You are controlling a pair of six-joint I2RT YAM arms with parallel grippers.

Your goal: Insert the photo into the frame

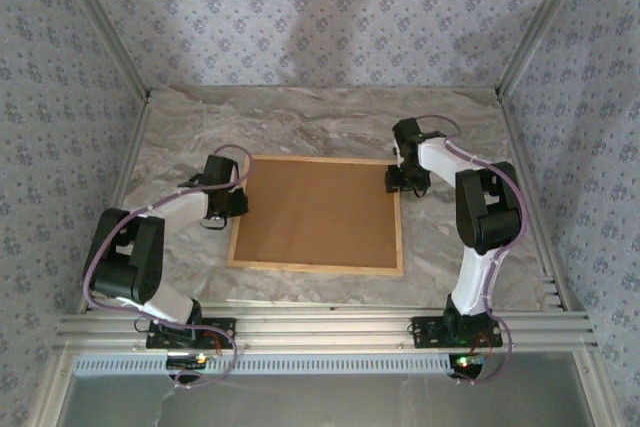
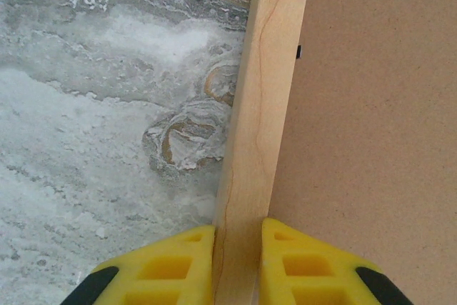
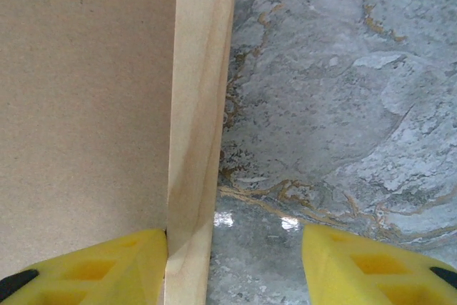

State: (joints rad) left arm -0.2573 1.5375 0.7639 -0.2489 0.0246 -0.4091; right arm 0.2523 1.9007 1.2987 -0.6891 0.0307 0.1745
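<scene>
As it lies flat on the marble table [image 1: 300, 122], the frame [image 1: 315, 267] sits mid-table between the two arms, its long sides running left to right; a brown backing board [image 1: 320, 209] fills its opening, facing up.

Left gripper [image 1: 236, 203]: at the frame's left rail, towards the far end; in the left wrist view the left gripper [image 2: 238, 248] is clamped on that rail [image 2: 257, 105], one yellow finger [image 2: 171, 262] on the table side and the other on the board side, both touching the wood; board [image 2: 371, 141] to the right of the rail, table [image 2: 93, 105] to the left; a small dark tab [image 2: 298, 51] shows at the rail's inner edge.

Right gripper [image 1: 400, 185]: at the frame's right rail, close to the far right corner; in the right wrist view the right gripper [image 3: 235, 248] straddles the rail [image 3: 200, 105] with jaws partly spread; the board-side finger [image 3: 107, 262] touches the rail's inner face, the other finger [image 3: 357, 269] stands apart over the table [image 3: 335, 105]; board [image 3: 86, 91] to the left of the rail.
</scene>
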